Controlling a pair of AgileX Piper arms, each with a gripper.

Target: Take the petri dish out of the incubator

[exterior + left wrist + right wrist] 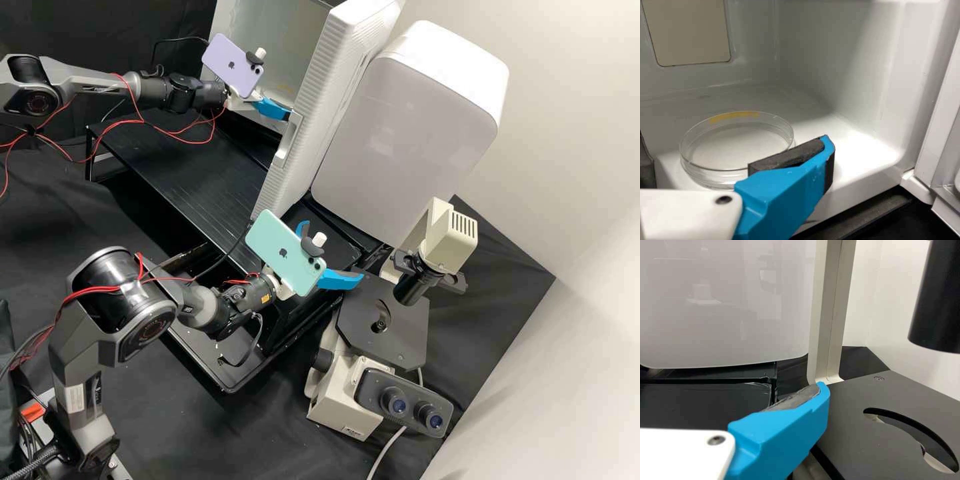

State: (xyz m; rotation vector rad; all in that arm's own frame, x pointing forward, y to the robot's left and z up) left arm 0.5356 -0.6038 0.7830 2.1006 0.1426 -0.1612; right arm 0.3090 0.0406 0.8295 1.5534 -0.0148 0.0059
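- Black bench in a dark-draped corner against a pale wall, with the white incubator open at the front and a microscope next to it.
- The left gripper hovers right at the incubator's mouth. My guess is it's lined up to go in for the dish. Honestly can't tell if it's open or closed.
- The petri dish sits flat on the chamber floor near the front lip, just past the gripper's tip. It looks untouched and nothing's holding it.
- The right gripper hangs low by the microscope's stage, outside the incubator and probably just keeping clear. This one's open.
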